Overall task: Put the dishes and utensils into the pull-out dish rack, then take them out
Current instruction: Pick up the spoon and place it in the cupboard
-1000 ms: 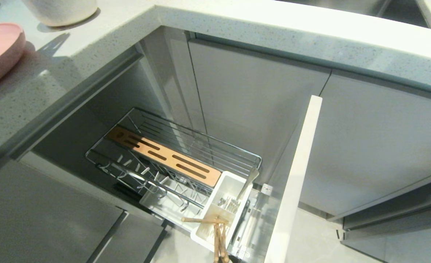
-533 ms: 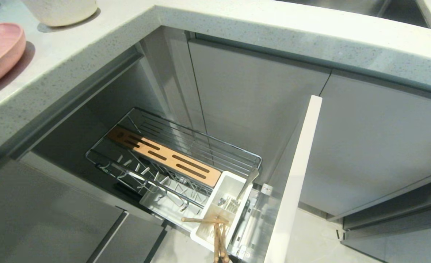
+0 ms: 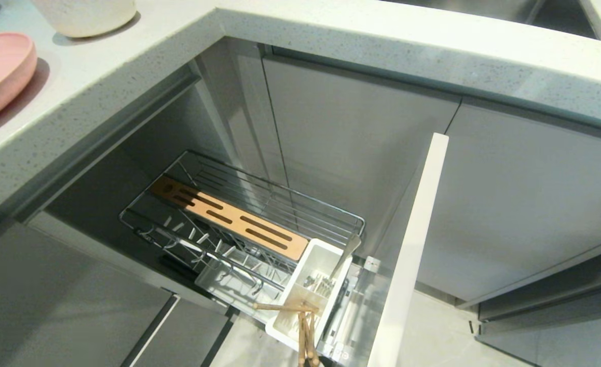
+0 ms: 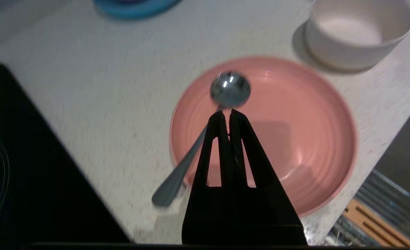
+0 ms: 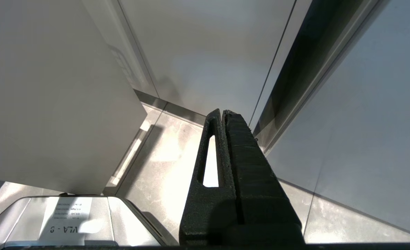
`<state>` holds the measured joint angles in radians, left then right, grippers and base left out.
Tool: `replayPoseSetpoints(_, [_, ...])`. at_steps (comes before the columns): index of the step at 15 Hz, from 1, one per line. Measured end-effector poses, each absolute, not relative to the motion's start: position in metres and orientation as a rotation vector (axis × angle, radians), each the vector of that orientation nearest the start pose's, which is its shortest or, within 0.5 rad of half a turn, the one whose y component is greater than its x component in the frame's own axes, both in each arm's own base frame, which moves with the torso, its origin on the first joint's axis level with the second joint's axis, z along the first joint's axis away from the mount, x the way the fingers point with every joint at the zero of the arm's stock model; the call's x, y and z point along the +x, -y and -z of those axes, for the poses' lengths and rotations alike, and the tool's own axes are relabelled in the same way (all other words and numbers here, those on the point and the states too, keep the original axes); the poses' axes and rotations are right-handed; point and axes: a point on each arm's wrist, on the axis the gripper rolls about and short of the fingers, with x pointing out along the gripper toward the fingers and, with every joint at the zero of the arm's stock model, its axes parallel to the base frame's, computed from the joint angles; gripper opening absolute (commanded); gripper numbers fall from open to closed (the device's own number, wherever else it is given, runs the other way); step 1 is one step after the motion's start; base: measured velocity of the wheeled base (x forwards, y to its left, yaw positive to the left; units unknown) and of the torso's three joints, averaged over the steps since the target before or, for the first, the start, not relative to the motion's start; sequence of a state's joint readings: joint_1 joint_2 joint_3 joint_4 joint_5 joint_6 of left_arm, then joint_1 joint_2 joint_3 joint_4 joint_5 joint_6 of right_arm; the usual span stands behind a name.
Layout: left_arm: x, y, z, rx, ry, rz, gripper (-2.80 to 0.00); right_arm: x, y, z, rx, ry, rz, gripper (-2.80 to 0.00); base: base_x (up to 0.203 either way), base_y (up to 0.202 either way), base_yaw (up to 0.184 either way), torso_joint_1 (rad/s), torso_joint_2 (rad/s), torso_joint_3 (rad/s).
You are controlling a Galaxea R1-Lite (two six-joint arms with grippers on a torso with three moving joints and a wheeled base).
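Note:
My left gripper (image 4: 226, 113) hangs over the pink plate (image 4: 295, 139) on the worktop, shut on the neck of the metal spoon (image 4: 230, 88); the spoon's handle slants back beside the fingers. The cream bowl (image 4: 358, 31) stands just past the plate. In the head view neither arm shows; the plate (image 3: 0, 71) and bowl (image 3: 84, 15) sit at the far left. Below, the pull-out dish rack (image 3: 280, 204) is drawn out, its prongs bare. The chopsticks (image 3: 304, 326) stand in its white tub (image 3: 326, 250). My right gripper (image 5: 223, 111) is parked low, shut and empty.
A black hob (image 4: 24, 166) lies on the worktop beside the plate, and a blue plate (image 4: 135, 5) sits further back. The rack's pale front panel (image 3: 412, 244) stands out into the corner between grey cabinet doors. The worktop edge (image 3: 127, 76) overhangs the rack.
A shadow that lay across the worktop beside the pink plate one second ago has gone. The rack, tub and chopsticks have not moved.

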<state>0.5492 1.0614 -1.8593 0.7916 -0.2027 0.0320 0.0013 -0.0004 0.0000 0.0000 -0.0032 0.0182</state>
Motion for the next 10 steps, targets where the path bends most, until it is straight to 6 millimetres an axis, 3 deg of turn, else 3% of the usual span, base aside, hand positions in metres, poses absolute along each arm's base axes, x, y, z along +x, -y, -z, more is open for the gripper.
replayPoseSetpoints(5, [0.045,-0.028,-0.416,0.011,-0.140,-0.343,-2.80,-0.023,0.000,-0.075,0.018,0.000,0.002,-2.80,0.000,0.000,0.000,0.000,0.00,0.000])
replayPoseSetpoints(8, [0.060,-0.040,-0.414,-0.006,-0.159,-0.288,-2.80,-0.023,0.000,-0.075,0.018,0.000,0.002,-2.80,0.000,0.000,0.000,0.000,0.00,0.000])
replayPoseSetpoints(9, [0.065,-0.044,-0.414,-0.010,-0.165,-0.277,-2.17,-0.023,0.000,-0.075,0.018,0.000,0.001,-2.80,0.000,0.000,0.000,0.000,0.00,0.000])
replayPoseSetpoints(10, [0.069,-0.047,-0.415,-0.015,-0.171,-0.269,0.00,-0.023,0.000,-0.075,0.018,0.000,0.002,-2.80,0.000,0.000,0.000,0.000,0.00,0.000])
